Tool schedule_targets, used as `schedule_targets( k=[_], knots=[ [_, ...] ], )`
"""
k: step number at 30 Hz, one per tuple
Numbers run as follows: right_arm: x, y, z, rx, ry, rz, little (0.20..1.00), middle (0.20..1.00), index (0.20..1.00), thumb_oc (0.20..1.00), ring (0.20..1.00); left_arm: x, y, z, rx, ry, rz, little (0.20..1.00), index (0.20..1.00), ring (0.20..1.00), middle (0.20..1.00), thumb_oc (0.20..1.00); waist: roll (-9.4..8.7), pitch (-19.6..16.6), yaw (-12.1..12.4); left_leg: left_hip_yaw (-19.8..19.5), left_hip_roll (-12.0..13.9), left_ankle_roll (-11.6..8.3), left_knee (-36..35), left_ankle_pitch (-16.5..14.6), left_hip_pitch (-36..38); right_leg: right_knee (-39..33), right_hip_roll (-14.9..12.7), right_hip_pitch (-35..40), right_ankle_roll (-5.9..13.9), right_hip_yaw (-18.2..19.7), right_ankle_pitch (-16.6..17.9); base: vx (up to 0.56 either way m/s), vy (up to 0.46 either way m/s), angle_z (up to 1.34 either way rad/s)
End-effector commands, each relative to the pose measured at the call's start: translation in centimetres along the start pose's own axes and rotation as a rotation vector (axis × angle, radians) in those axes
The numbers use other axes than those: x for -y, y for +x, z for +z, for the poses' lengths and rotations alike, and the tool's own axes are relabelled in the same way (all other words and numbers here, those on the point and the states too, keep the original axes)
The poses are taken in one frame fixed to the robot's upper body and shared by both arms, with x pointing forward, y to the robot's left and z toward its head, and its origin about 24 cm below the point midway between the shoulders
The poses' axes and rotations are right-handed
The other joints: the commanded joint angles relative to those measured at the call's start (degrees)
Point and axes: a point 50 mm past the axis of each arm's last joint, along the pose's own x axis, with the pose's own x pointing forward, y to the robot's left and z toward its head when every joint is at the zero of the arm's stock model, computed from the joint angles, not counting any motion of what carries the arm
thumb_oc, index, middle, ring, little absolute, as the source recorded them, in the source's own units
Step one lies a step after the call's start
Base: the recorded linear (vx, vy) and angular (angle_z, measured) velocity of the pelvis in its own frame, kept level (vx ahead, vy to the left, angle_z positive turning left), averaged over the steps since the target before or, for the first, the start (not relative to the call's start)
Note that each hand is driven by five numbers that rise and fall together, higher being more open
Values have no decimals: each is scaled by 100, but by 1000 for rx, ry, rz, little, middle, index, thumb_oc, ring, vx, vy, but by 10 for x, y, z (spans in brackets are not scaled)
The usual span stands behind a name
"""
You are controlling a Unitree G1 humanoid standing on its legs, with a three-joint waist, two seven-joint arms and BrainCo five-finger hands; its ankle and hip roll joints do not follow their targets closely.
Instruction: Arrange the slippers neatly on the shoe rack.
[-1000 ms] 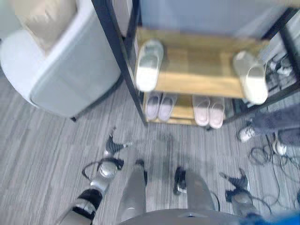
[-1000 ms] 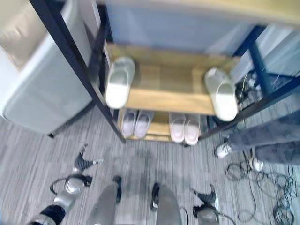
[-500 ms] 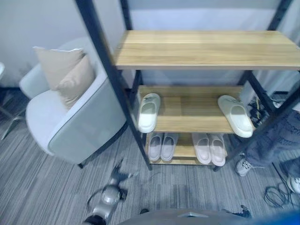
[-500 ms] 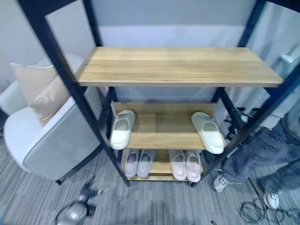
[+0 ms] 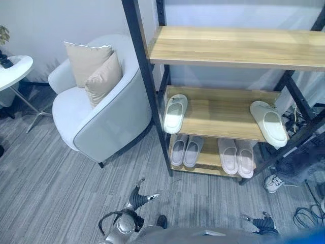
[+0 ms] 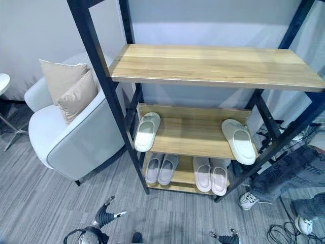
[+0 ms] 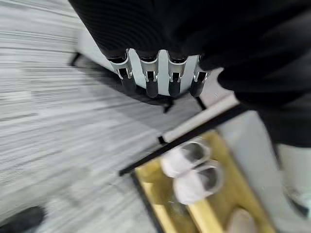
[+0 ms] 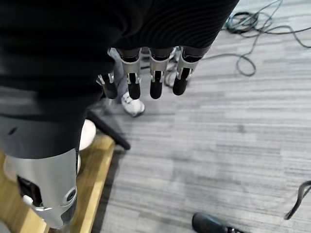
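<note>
At the far left of the head views stands a small white side table [image 5: 12,68], and next to it a grey armchair [image 5: 104,119] with two beige cushions [image 5: 96,71]. To the right of it is the shoe rack [image 6: 213,66], with a black frame and wooden shelves. On the middle shelf [image 6: 190,134] one white slipper [image 6: 147,131] lies at the left end and a second white slipper [image 6: 238,141] at the right end, well apart. On the bottom shelf two pale pairs [image 6: 162,169] [image 6: 212,174] lie side by side. Low over the grey floor [image 5: 45,178] hangs the left hand [image 5: 138,197], its fingers [image 7: 151,80] straight and apart, holding nothing. The right hand [image 5: 262,223] hangs low at the right; its fingers [image 8: 155,80] are also relaxed and empty. A person's leg and sneaker [image 6: 249,200] show beside the rack
</note>
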Motion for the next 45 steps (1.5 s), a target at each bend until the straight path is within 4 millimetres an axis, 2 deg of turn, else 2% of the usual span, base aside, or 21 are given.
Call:
schedule_targets(
  k=[1,4,7,8,16,18,19,20,23,31,35,37,45],
  knots=[
    [6,4,13,56,-26,-22,1000,1000,1000,1000,1000,-26,8,53,296,109,-10,1000,1000,1000,1000,1000,28,80,33,11,2,-206,59,-290,-95,61,-200,20,411,-57,-123,-52,-11,7],
    [6,4,13,62,-52,-8,1000,1000,1000,1000,1000,-40,0,82,471,201,-50,1000,1000,1000,1000,1000,28,85,21,-12,10,-200,59,-300,-106,61,-194,16,403,-44,-140,-16,-5,4],
    [4,3,13,71,-73,10,1000,1000,1000,1000,1000,-42,-5,102,572,218,-86,1000,1000,1000,1000,1000,30,77,-15,-11,11,-189,59,-320,-102,61,-186,6,398,-5,-137,0,0,0],
    [4,3,13,71,-73,11,1000,1000,1000,1000,1000,-42,-5,102,572,218,-86,1000,1000,1000,1000,1000,28,77,-14,-8,11,-189,59,-320,-101,61,-186,6,398,-3,-137,0,0,0],
    [1,1,7,65,-118,48,1000,1000,1000,1000,1000,-30,-15,121,656,171,-224,1000,1000,1000,1000,1000,35,55,-117,64,28,-172,59,-352,-94,61,-190,-34,400,79,-122,-2,-9,-2],
    [0,1,8,72,-127,55,1000,1000,1000,1000,1000,-26,-13,131,692,194,-241,1000,1000,1000,1000,1000,44,60,-140,71,26,-176,59,-352,-101,61,-191,-49,402,85,-121,-5,-17,-1],
    [-1,1,10,87,-138,65,1000,1000,1000,1000,1000,-21,-13,148,756,198,-270,1000,1000,1000,1000,1000,53,57,-192,85,23,-187,59,-346,-121,61,-201,-63,405,90,-115,-5,-28,-7],
    [-1,1,11,87,-137,64,1000,1000,1000,1000,1000,-21,-12,148,757,198,-271,1000,1000,1000,1000,1000,56,60,-187,85,24,-187,59,-346,-123,61,-201,-64,405,90,-114,-2,-31,-7],
    [-3,0,14,112,-154,80,1000,1000,1000,1000,1000,-12,-13,173,839,197,-328,1000,1000,1000,1000,1000,93,58,-302,122,25,-190,59,-348,-138,61,-212,-103,408,135,-105,2,-18,-11],
    [-5,-1,10,101,-163,94,1000,1000,1000,1000,1000,5,-14,186,880,204,-411,1000,1000,1000,1000,1000,114,68,-431,200,35,-173,59,-375,-129,61,-214,-133,404,214,-97,2,-8,-6],
    [-8,-2,8,96,-147,94,1000,1000,1000,1000,1000,3,-12,198,925,232,-351,1000,1000,1000,1000,1000,98,65,-469,219,38,-171,59,-377,-144,61,-219,-162,407,245,-87,2,-8,-1],
    [-10,-4,7,95,-133,88,1000,1000,1000,1000,1000,-7,-7,213,981,295,-234,1000,1000,1000,1000,1000,97,67,-494,244,23,-169,59,-375,-183,61,-238,-205,417,249,-67,14,-26,-5],
    [-13,-6,5,87,-103,79,1000,1000,1000,1000,1000,-28,11,235,999,347,0,1000,1000,1000,1000,1000,104,49,-568,292,25,-176,59,-351,-268,61,-254,-334,439,279,-3,5,-6,-3]
  ],
)
